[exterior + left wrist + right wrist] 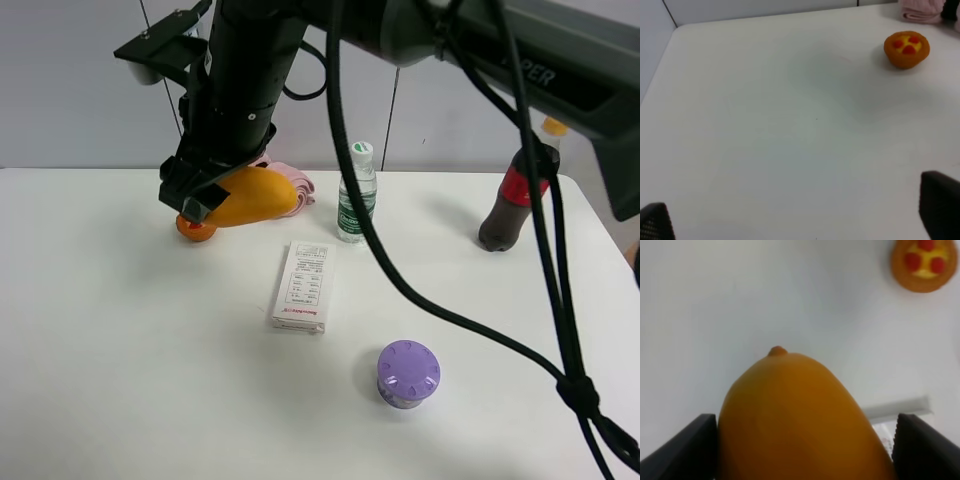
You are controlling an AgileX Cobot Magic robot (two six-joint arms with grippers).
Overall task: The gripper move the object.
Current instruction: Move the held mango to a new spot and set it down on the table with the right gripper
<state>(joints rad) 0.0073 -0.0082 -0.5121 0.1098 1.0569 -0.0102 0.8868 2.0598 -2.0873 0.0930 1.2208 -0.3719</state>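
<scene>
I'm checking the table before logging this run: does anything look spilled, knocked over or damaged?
Nothing stands out. The clear bottle and cola bottle stand upright, the white box lies flat, and the mango sits whole in the right gripper.

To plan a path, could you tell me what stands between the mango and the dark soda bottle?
A small clear bottle with a green label stands between the mango and the soda bottle, seen in the exterior high view.
</scene>
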